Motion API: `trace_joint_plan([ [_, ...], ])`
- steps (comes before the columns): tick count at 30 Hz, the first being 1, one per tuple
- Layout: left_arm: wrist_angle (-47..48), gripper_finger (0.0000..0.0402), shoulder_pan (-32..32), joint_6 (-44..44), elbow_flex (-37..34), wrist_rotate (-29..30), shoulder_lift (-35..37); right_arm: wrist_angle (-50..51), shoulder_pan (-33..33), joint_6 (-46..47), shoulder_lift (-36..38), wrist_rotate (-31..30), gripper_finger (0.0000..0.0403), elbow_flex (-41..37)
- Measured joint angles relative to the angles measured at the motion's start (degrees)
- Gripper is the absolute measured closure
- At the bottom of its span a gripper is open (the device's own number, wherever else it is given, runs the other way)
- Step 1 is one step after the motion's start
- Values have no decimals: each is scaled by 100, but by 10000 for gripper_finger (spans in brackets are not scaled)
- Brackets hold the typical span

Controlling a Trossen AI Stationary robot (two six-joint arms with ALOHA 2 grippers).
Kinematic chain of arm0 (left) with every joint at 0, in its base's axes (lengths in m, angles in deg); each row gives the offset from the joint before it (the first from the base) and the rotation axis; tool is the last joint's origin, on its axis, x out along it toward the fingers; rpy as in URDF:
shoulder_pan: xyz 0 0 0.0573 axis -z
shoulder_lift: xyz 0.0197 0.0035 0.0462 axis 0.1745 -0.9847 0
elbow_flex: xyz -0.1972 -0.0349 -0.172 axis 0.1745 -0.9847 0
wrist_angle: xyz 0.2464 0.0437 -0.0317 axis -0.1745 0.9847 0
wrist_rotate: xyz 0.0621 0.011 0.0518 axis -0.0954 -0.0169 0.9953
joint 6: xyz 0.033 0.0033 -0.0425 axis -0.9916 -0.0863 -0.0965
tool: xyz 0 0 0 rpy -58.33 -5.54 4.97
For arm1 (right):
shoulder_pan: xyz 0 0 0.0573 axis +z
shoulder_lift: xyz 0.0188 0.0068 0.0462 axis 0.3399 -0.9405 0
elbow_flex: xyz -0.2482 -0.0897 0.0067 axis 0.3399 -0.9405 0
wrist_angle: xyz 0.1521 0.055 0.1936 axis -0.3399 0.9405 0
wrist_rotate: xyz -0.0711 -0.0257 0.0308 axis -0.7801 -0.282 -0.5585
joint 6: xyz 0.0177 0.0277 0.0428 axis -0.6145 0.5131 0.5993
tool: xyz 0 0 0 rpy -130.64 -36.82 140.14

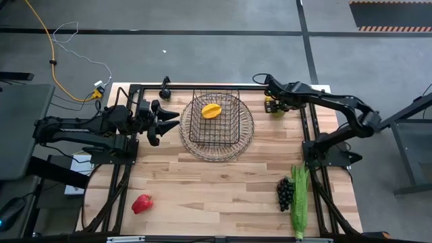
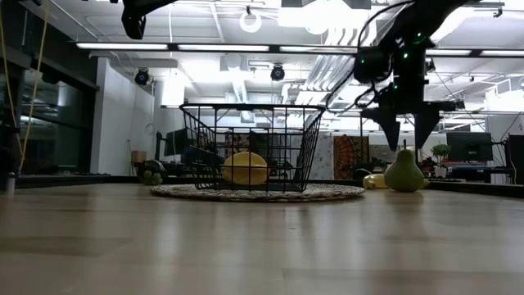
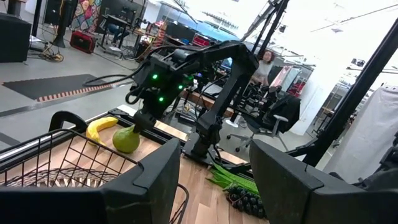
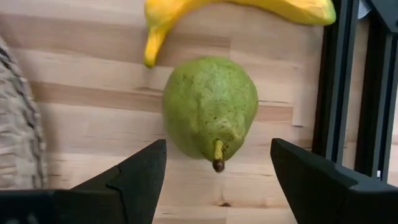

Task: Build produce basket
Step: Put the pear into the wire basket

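Note:
The dark wire basket point(image 1: 216, 125) stands on its round woven base at the table's far middle, with a yellow-orange fruit point(image 1: 211, 111) inside. A green pear point(image 4: 210, 107) stands upright on the table beside a yellow banana point(image 4: 249, 9) at the far right, right of the basket. My right gripper point(image 4: 217, 152) is open just above the pear, pointing down, one finger on each side of its stem and not touching it; it also shows in the low view point(image 2: 407, 123). My left gripper point(image 1: 172, 120) is open and empty, left of the basket.
A red pepper point(image 1: 142, 203) lies near the front left. A dark grape bunch point(image 1: 285, 192) and a long green corn ear point(image 1: 299, 202) lie at the front right. Black frame rails point(image 1: 310, 128) run along the table's sides and far edge.

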Motion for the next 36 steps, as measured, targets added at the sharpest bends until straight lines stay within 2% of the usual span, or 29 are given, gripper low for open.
trace_joint_plan([
  [7, 0, 220, 0, 0, 0, 11, 0, -26, -104, -9, -384, -25, 126, 0],
  [11, 2, 220, 0, 0, 0, 11, 0, -169, -179, 9, -413, -27, 139, 0],
  [25, 4, 220, -2, 0, 0, 26, 0, -194, -236, -69, -411, 25, 265, 2],
  [29, 4, 220, -2, 0, 0, 39, 0, -176, -236, -183, -405, 26, 287, 4],
  [33, 4, 220, -7, 0, 0, 55, 0, 87, -232, -356, -143, -70, 292, 72],
  [36, 3, 220, -7, -3, 0, 180, 0, 272, -139, -381, 391, -285, 294, 239],
])
